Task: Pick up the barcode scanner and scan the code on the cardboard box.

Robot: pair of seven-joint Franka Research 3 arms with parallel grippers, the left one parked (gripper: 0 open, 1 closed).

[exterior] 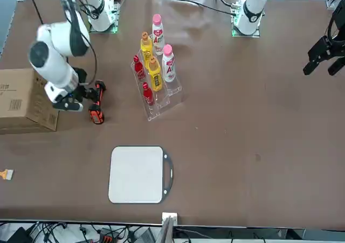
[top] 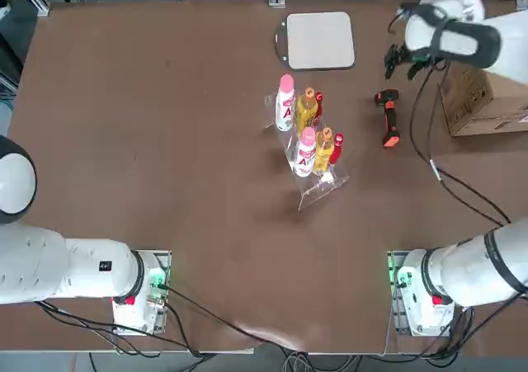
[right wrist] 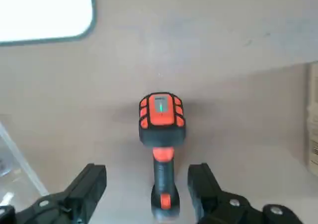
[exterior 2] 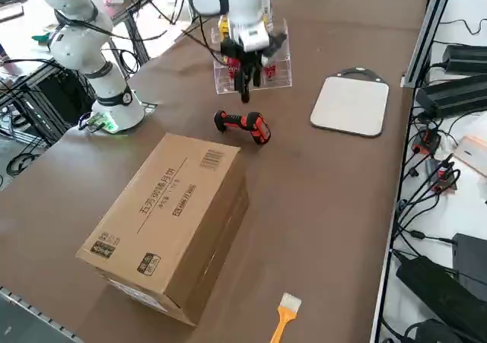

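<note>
The right end effector (right wrist: 146, 194) hangs above the counter (top: 165, 157) with its two black fingers (right wrist: 89, 186) spread apart, gripping nothing; in the wrist view the handle of the barcode scanner (right wrist: 161, 134) runs through the gap between them, touching neither. The scanner lies on its side on the smooth brown counter, a small pistol-shaped device of hard plastic with a ribbed orange-red and black body, one green light glowing on its head. From overhead the end effector (top: 403, 58) sits just beyond the scanner (top: 388, 118), and the cardboard box (top: 483, 100) stands near the scanner toward the counter's right edge, apart from it. The box (exterior 2: 171, 221) is plain brown corrugated board, closed, long and rectangular, with dark printed characters and barcode labels on its top and end faces. On the scanner's other side a clear acrylic stepped rack (top: 318, 182) holds pink-capped white bottles (top: 285, 104), yellow bottles (top: 307, 108) and small red bottles (top: 337, 151), all upright. A flat grey rounded-square pad (top: 320, 40) with a dark rim lies farther out. A small orange-handled brush (exterior 2: 283, 316) lies past the box.
</note>
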